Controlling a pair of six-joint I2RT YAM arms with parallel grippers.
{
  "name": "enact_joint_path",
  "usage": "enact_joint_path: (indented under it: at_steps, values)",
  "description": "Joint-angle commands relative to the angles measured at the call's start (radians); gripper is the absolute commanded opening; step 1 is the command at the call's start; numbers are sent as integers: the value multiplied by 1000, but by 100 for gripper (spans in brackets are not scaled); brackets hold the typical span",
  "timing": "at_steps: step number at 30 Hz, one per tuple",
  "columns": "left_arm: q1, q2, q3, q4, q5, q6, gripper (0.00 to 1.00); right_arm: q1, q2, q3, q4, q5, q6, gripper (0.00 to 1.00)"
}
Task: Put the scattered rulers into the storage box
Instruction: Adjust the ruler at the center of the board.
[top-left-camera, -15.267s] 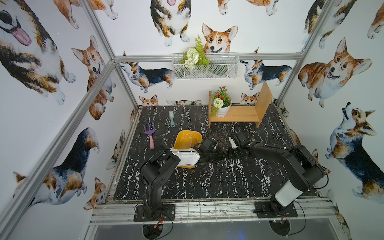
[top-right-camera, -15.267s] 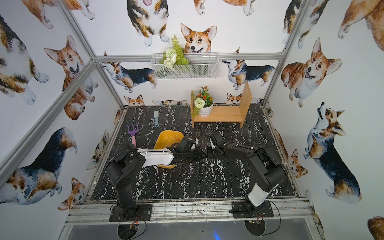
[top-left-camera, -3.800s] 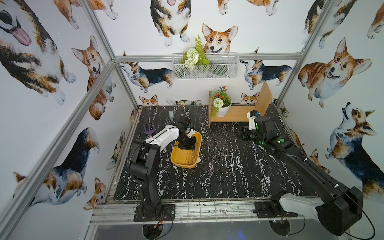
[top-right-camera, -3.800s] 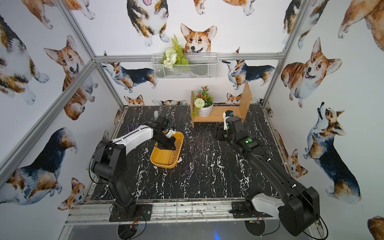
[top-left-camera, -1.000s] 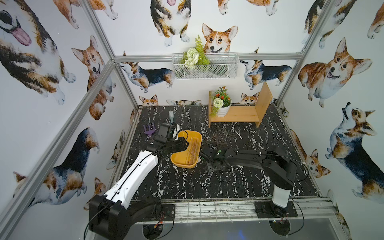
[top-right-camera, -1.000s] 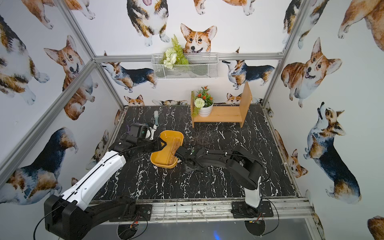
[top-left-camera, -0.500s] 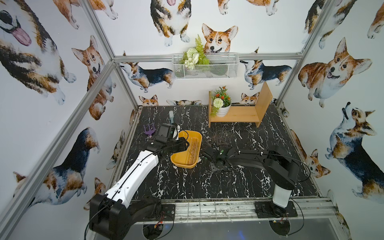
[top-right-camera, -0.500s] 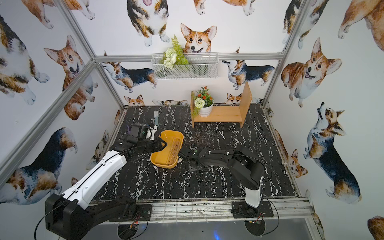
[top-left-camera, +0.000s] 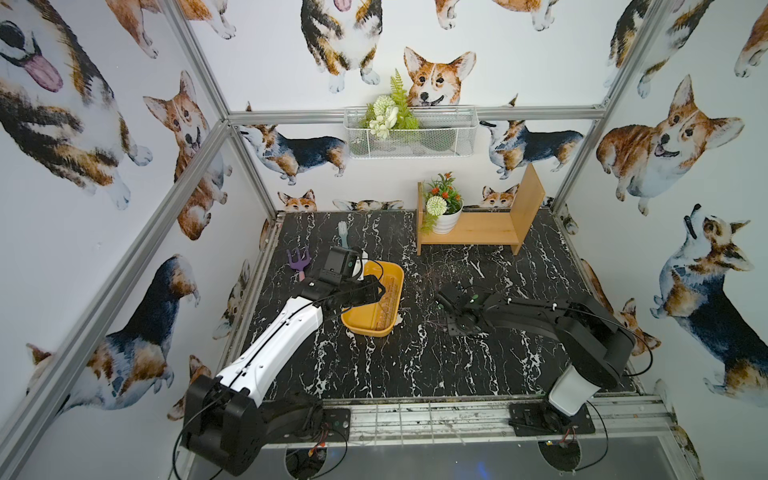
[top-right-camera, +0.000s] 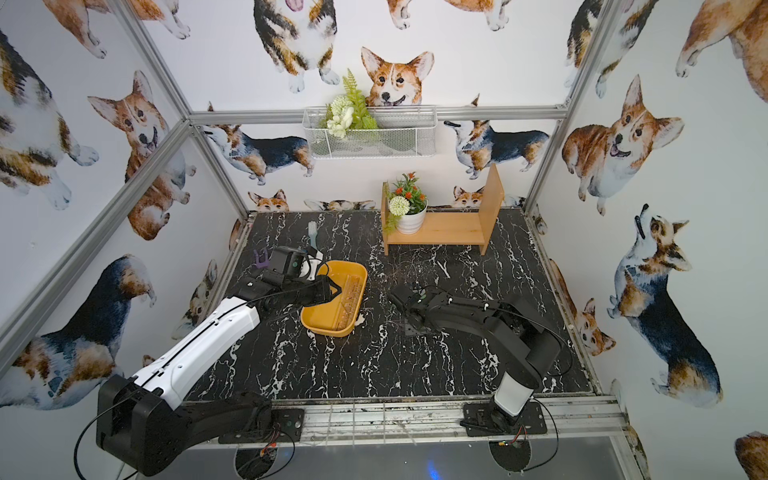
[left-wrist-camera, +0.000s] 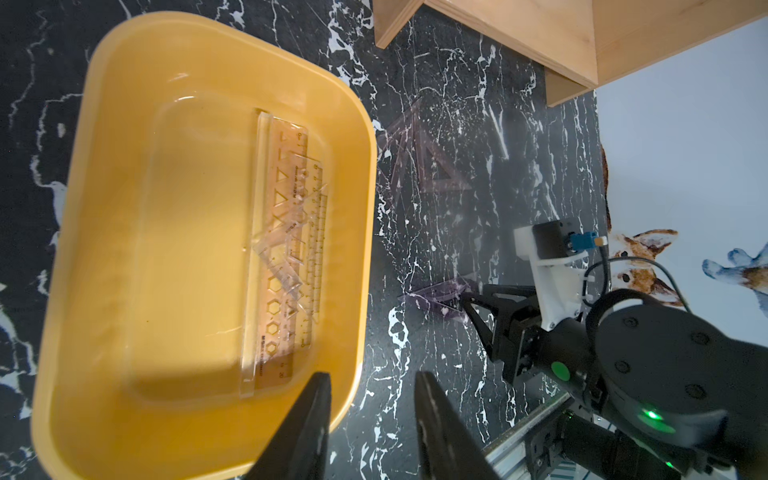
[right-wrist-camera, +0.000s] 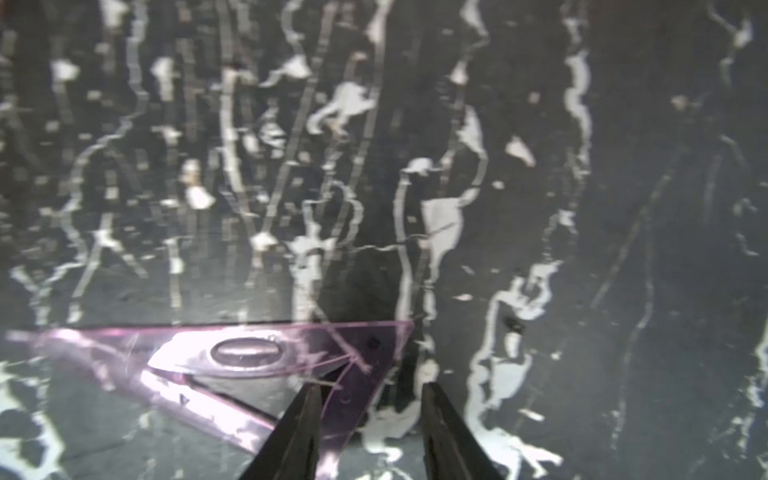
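My right tool (right-wrist-camera: 370, 386) sits low at the counter (right-wrist-camera: 623, 208), jaws part open, with the corner of a purple-tinted set square (right-wrist-camera: 257, 357) between them; I see no firm pinch on it. The set square lies near the tray (left-wrist-camera: 104, 249), on the counter. It is thin and flat on a hard top, so the jaws may close on nothing, or press the corner and skid it away. A hold on one corner alone could let it swing and drop short.

My left tool (left-wrist-camera: 370, 376) hangs part open and empty, one finger over the tray, one outside its rim, right where the right arm must come, so I risk a clash or a nudged tray.

Several clear rulers (left-wrist-camera: 286, 266) lie in the tray. A second square (left-wrist-camera: 419, 162) lies near the shelf (left-wrist-camera: 540, 33), faint against the marbling and easy to miss
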Motion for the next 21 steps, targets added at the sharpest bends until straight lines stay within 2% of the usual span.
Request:
enact_joint_path:
  at_steps: [1,12,16,21]
  values:
    - [-43,31,26,41,-12,-20,40,-39,-37,-56,-12,-15,-21,37]
    - [-235,178,123,108,-61,-74,39,-177,-215,-203,12,-74,-20,39]
    - [-287,224,144,136,-60,-92,38,-180,-237,-208,0,-92,-24,41]
    - [-304,240,145,159,-54,-109,38,-172,-227,-199,5,-114,-23,46]
